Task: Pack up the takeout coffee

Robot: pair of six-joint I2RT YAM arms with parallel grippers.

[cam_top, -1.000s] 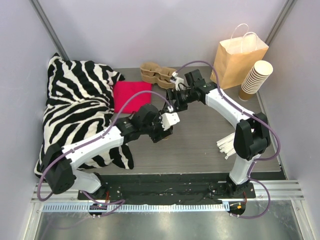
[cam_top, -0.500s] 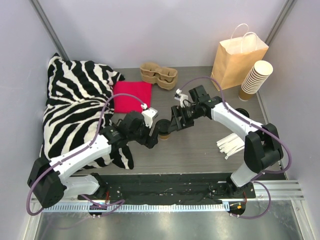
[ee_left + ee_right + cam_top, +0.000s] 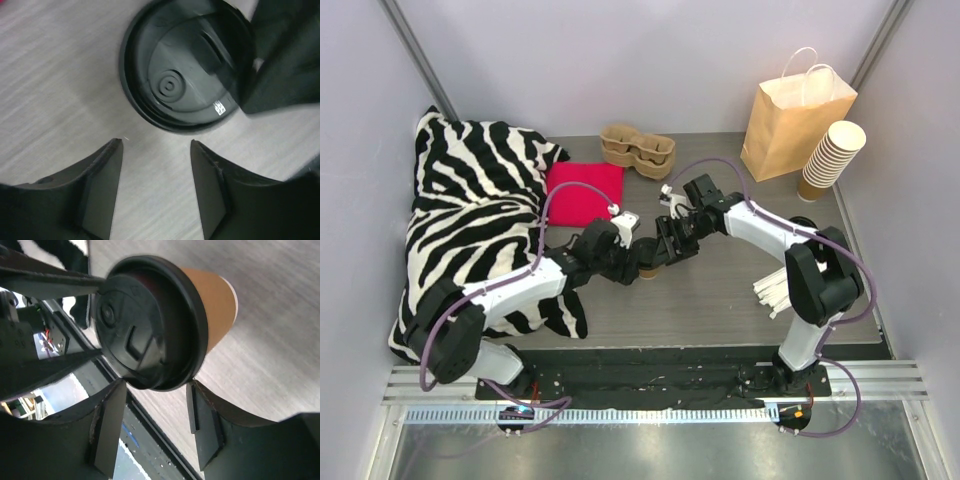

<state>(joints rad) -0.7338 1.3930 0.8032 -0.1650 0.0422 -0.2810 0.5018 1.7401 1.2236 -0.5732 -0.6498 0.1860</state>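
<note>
Not packed yet. Upright near the middle of the counter (image 3: pixel 720 290): takeout coffee (image 3: pixel 646 268), well apart from the paper bag (image 3: pixel 798 125) at the far right corner. Spread open, gripping nothing: left fingers (image 3: pixel 100 190) and right fingers (image 3: pixel 107 425), by the lid (image 3: pixel 185 75). Needs grabbing, lifting, bagging.

Pretty clearly a robotics lab test cell, not a real café. You've got a left arm (image 3: pixel 510 290) and a right arm (image 3: pixel 770 222) bolted to a black base plate (image 3: pixel 650 377) on aluminium rail (image 3: pixel 660 397). Purple cables (image 3: pixel 542 215) loop off them, and blank pale walls (image 3: pixel 650 60) with metal corner posts (image 3: pixel 415 50) box in a grey wood-look table (image 3: pixel 720 295). The stuff on it reads as staged props: paper bag (image 3: pixel 795 125), stack of cups (image 3: pixel 830 155), pulp cup carrier (image 3: pixel 637 148) and a takeout coffee (image 3: pixel 165 325). There's also a zebra cushion (image 3: pixel 470 220) and pink cloth (image 3: pixel 582 190) that don't go with the coffee things at all.
</note>
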